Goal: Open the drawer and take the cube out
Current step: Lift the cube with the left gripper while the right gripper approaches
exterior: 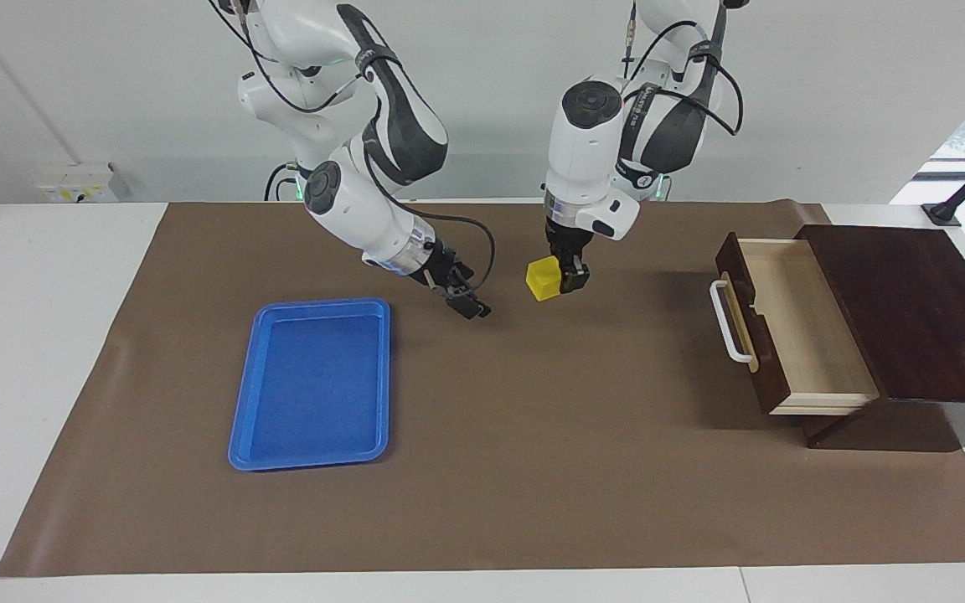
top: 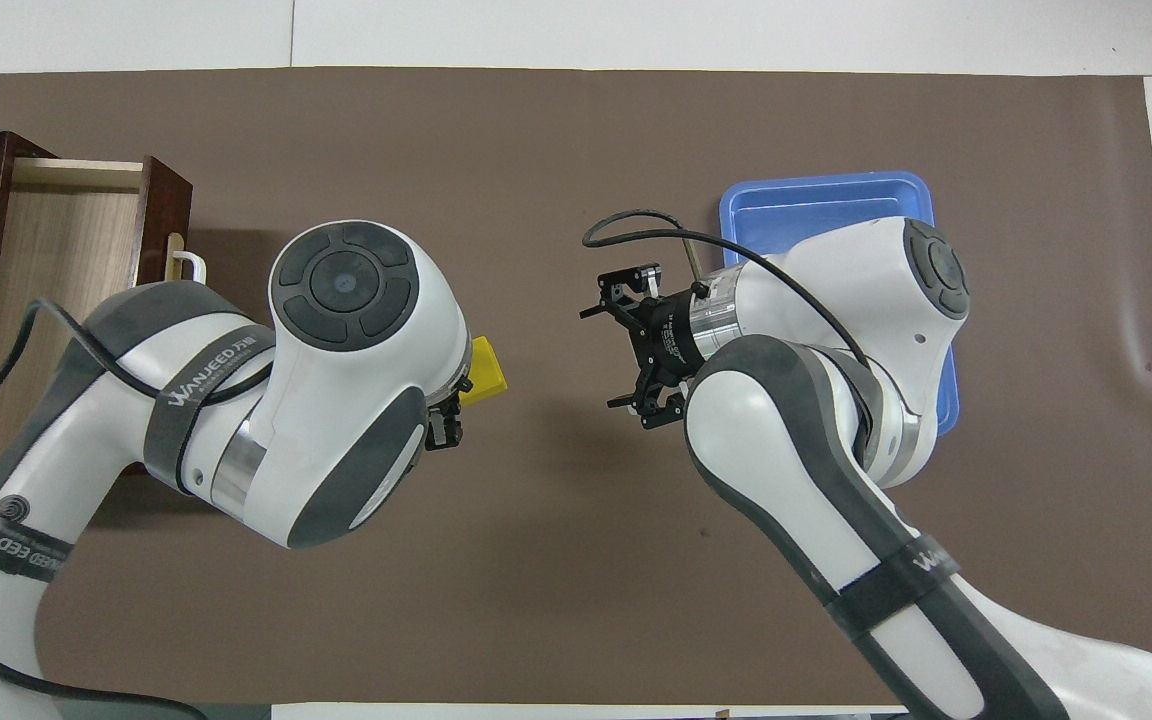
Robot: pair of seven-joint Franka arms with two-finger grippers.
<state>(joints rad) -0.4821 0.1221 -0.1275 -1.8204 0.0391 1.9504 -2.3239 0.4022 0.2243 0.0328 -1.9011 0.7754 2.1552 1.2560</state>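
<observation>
The drawer [exterior: 792,327] stands pulled open at the left arm's end of the table, its pale wooden interior bare and its white bar handle [exterior: 725,322] facing the middle of the brown mat [exterior: 533,469].

The cube [exterior: 542,279] is out of the drawer. It hangs in the air over the mat, well clear of the drawer's front and toward the right arm's end from it, clamped in the left gripper [exterior: 568,279], whose jaws are closed on its side. The cube appears to be off the mat rather than resting on it, though the angle makes that hard to judge. In the overhead view only one yellow corner [top: 485,370] shows past the left arm's wrist.

The right gripper [exterior: 467,306] hovers over the mat farther still from the drawer, just beside the cube but apart from it, with its jaws spread wide and nothing between them; from above its fingers [top: 626,345] point toward the cube.

The blue tray [exterior: 312,383] lies flat on the mat, well away from the drawer toward the right arm's end.
</observation>
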